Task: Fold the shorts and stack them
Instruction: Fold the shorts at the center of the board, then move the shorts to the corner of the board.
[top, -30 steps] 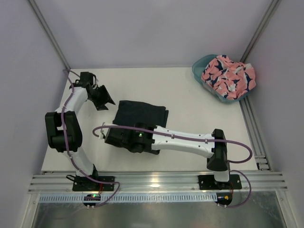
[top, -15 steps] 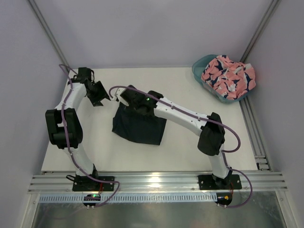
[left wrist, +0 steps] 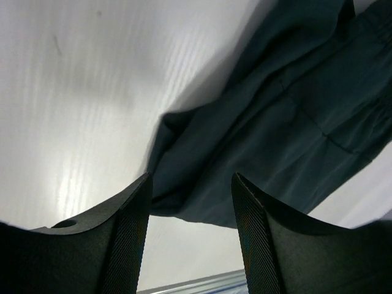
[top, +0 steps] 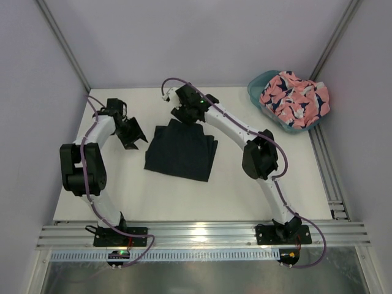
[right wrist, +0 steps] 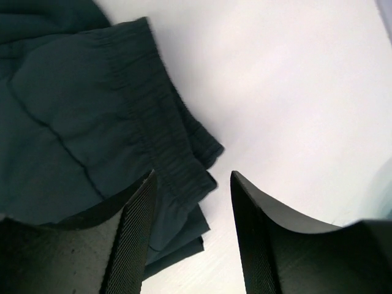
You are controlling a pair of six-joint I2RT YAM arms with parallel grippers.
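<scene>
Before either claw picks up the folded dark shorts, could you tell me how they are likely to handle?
The dark shorts will probably go floppy: thin cloth lying flat in creased layers. Lifted by one corner, the fold would likely fall open, since the layered edges sit loose. Pushed, such wrinkled cloth may bunch rather than slide.

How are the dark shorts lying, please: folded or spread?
Folded: the dark shorts form a compact rectangle with layered edges showing.

Left arm (top: 98, 131) and right arm (top: 228, 124) outstretched, jaws parted (both empty).
</scene>
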